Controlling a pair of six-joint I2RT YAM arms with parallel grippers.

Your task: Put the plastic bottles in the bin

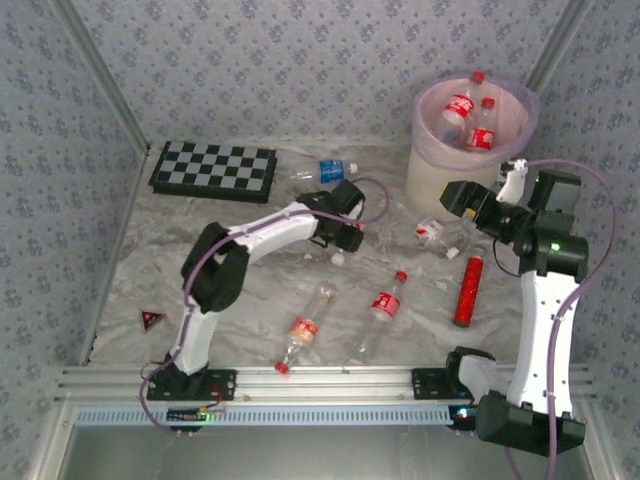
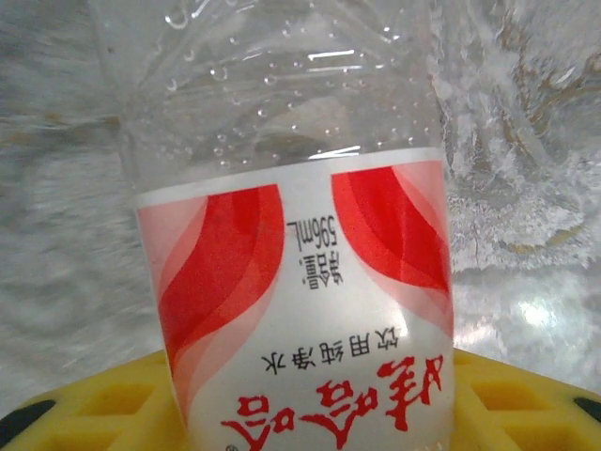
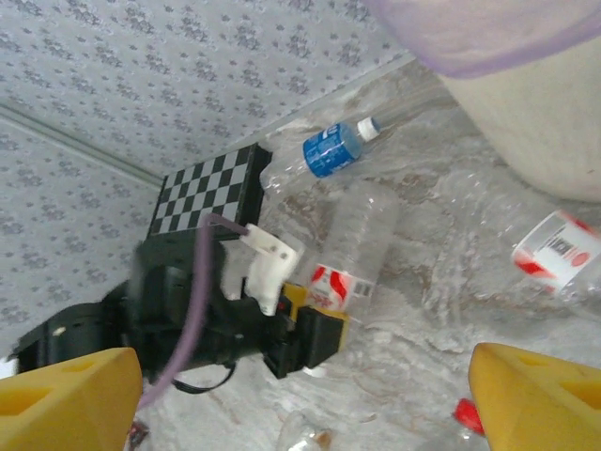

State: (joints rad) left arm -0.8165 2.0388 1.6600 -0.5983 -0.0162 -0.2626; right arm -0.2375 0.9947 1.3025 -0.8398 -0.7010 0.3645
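Plastic red-label bottle [image 2: 300, 310] lies on the tabletop [image 1: 140, 280] mid-scene, left gripper [image 1: 348, 238] clenched around its label. Right gripper [image 3: 300, 404] has its fingers spread wide, empty, just beside the bin [image 1: 435, 175]. Two red-capped bottles [image 1: 460, 105] sit inside the bin. Blue-label bottle [image 1: 327, 170] lies near the checkerboard [image 1: 213, 168].

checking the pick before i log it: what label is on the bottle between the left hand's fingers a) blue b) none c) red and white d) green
c: in the left wrist view the clear bottle inside the left hand wears a red-and-white label.
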